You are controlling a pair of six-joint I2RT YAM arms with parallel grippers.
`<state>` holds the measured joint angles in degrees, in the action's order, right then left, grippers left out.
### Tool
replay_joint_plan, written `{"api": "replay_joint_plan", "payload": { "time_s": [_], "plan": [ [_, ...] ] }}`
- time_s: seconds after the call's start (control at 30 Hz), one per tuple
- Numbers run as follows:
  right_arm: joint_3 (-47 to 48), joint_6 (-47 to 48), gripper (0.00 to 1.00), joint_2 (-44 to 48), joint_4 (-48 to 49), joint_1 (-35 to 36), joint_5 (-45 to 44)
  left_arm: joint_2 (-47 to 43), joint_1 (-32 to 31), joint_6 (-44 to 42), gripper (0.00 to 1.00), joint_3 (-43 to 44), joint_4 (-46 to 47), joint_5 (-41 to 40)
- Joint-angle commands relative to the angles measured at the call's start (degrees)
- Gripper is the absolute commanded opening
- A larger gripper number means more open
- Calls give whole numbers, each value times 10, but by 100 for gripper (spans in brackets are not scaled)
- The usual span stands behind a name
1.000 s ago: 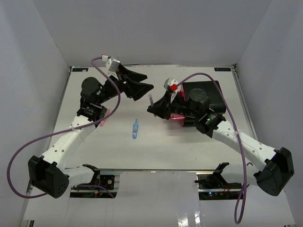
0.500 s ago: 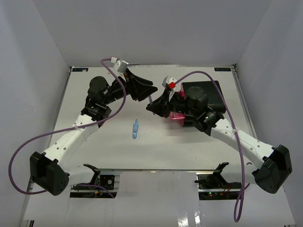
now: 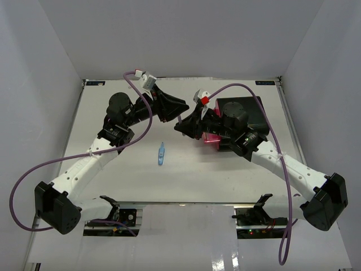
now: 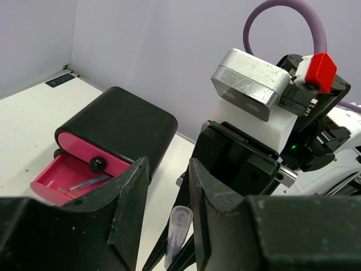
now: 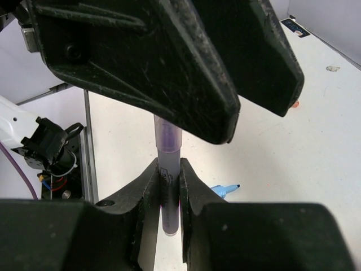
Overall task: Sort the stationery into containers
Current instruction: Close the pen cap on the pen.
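My right gripper [image 5: 168, 167] is shut on a pale purple-grey pen [image 5: 167, 138] and holds it upright above the table. My left gripper [image 4: 168, 166] has come over the pen's capped top end [image 4: 179, 223]. Its jaws stand on either side of the cap, which sits close to the right finger with a gap on the left. In the top view both grippers meet at the pen [image 3: 179, 119] in mid-table. The black cabinet [image 3: 248, 110] has a magenta drawer [image 4: 59, 178] pulled open with a thin pen [image 4: 84, 183] inside. A light-blue piece [image 3: 162, 153] lies on the table.
The cabinet stands at the back right, right behind my right arm [image 3: 271, 158]. White walls enclose the table on three sides. A purple cable [image 3: 135, 121] loops off each wrist. The blue piece [image 5: 225, 190] lies just below the grippers.
My left gripper has swung right to the right gripper and its jaws have narrowed around the top of the pen. The right gripper has shifted slightly towards it, still holding the pen.
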<state>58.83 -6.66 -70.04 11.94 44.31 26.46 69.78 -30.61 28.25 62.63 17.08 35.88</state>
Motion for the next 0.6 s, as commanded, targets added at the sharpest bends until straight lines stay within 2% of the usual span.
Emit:
{"api": "replay_joint_plan", "payload": {
  "time_s": [0.0,0.1,0.37,0.57],
  "plan": [
    [27,2,8,4,8,0,-5,-19,-3,-14,45,5,-5,-11],
    [26,2,8,4,8,0,-5,-22,-4,-17,42,5,-5,-11],
    [33,-6,8,5,4,0,-11,-25,-9,-21,24,-5,-5,-5],
    [48,-24,8,4,1,0,-22,-29,-16,-28,15,-22,-5,-9]
  ]
}}
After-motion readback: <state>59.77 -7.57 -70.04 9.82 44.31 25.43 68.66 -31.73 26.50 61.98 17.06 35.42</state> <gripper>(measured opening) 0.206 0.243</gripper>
